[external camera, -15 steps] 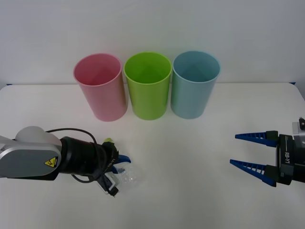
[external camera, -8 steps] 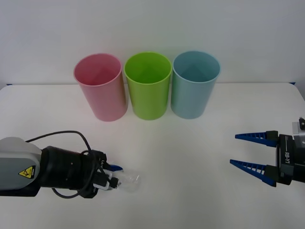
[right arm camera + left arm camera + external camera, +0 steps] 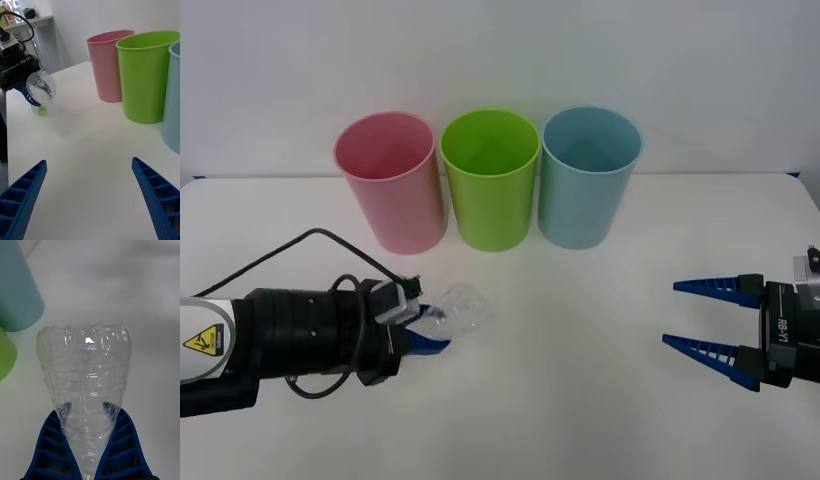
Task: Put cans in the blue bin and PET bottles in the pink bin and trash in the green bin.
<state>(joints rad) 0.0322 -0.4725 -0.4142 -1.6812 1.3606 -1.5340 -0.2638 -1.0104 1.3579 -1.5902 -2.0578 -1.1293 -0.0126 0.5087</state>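
My left gripper (image 3: 423, 331) is shut on the middle of the PET bottle (image 3: 458, 304), a clear ribbed bottle held sideways at the front left of the table, its base pointing right. The left wrist view has the bottle (image 3: 85, 378) wedged between the blue fingers (image 3: 50, 444). From the right wrist I see the bottle (image 3: 40, 85) with a bit of its green cap (image 3: 42, 110) below. The pink bin (image 3: 390, 182), green bin (image 3: 490, 178) and blue bin (image 3: 590, 176) stand in a row at the back. My right gripper (image 3: 700, 320) hangs open at the far right.
White table (image 3: 580, 400) with bare surface between the two grippers and in front of the bins. A black cable (image 3: 310, 240) loops over the left arm. A plain wall rises behind the bins.
My left gripper has turned and raised the bottle, so its base now points right and slightly back toward the bins. The right arm has not moved.
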